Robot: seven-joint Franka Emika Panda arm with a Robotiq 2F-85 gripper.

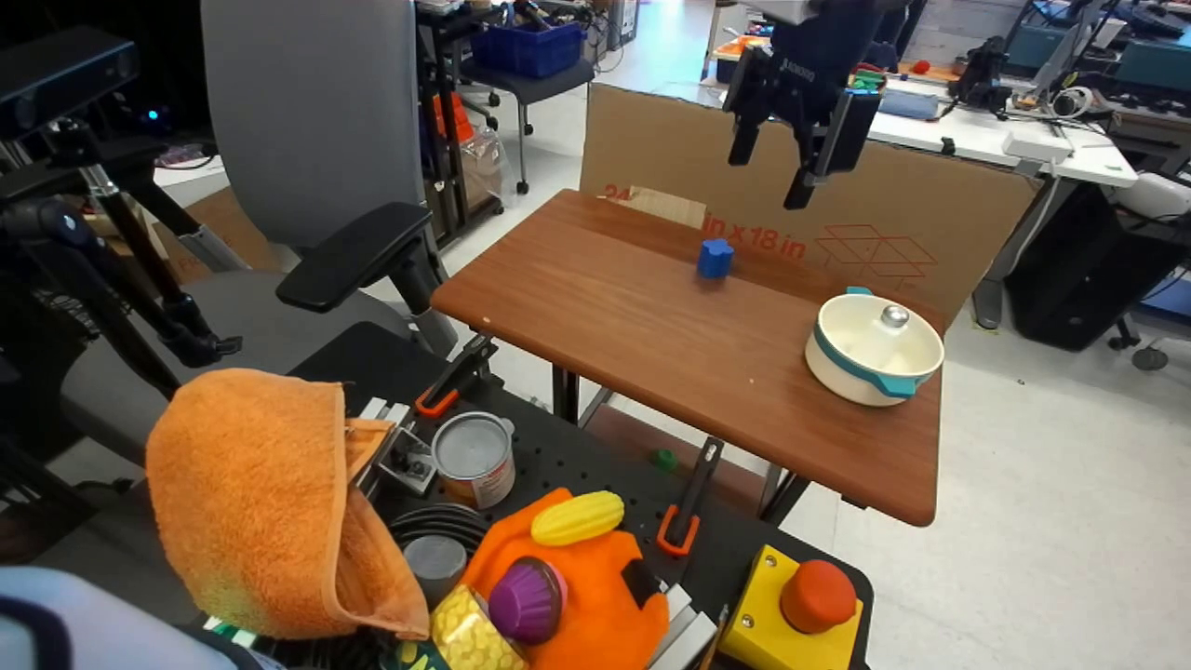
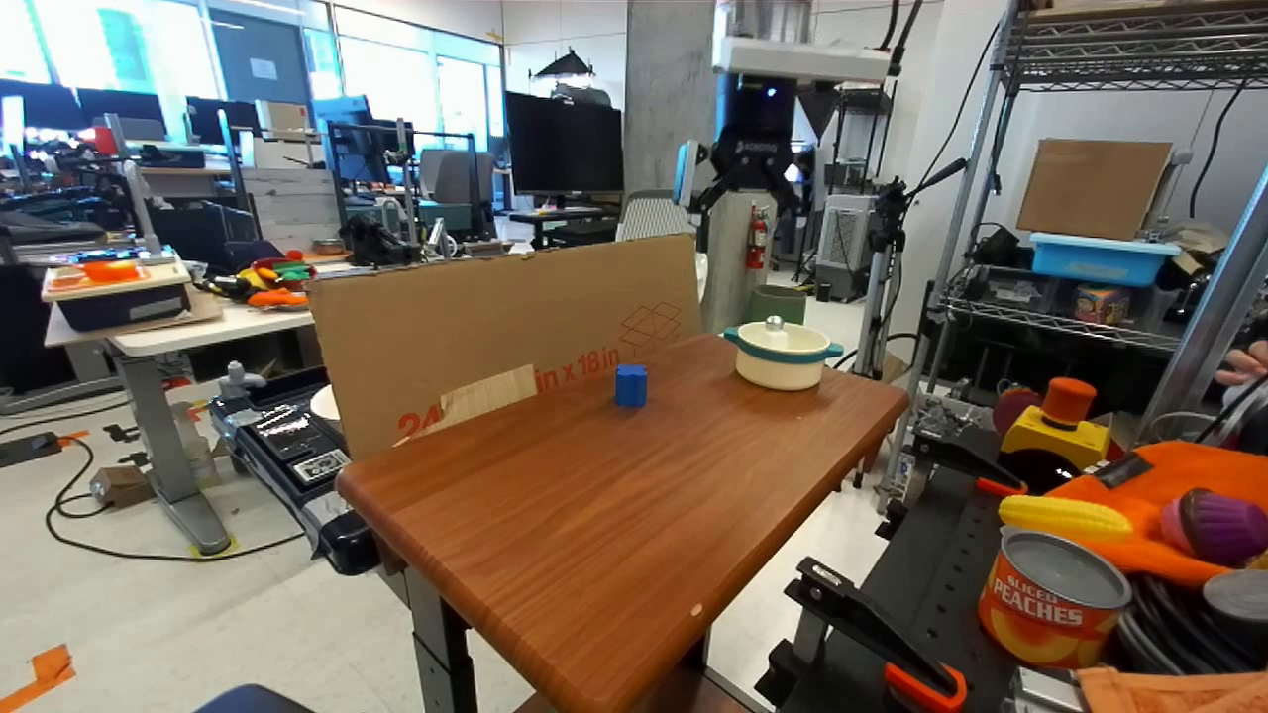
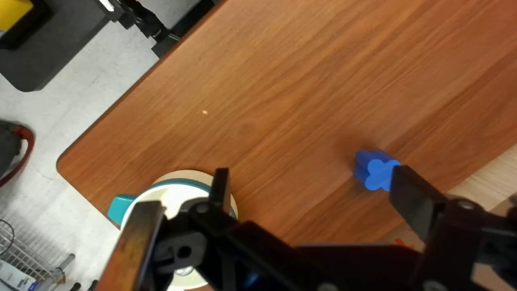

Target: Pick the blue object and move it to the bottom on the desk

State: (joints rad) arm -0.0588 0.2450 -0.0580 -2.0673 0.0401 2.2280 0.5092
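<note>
Hovering up high, the gripper (image 1: 769, 176) had its jaws wide apart. Blue block (image 1: 715, 260) sat on the desk (image 1: 642, 307).

Watching remotely, I get bright, diffuse light; in an exterior view, windows (image 2: 386, 59) from 10 to 11 o'clock glare to near-white, and a shelf post (image 2: 1226, 297) at 3 o'clock slants, looking stretched. In an exterior view, the floor (image 1: 665, 46) at 12 o'clock washes out while the area at 10 o'clock sinks nearly to black. In the wrist view, the blue block (image 3: 377, 171) casts a soft shadow toward 10 o'clock across the desk (image 3: 262, 101), and the gripper (image 3: 311, 178) at 6 o'clock is dark and soft-edged.
</note>
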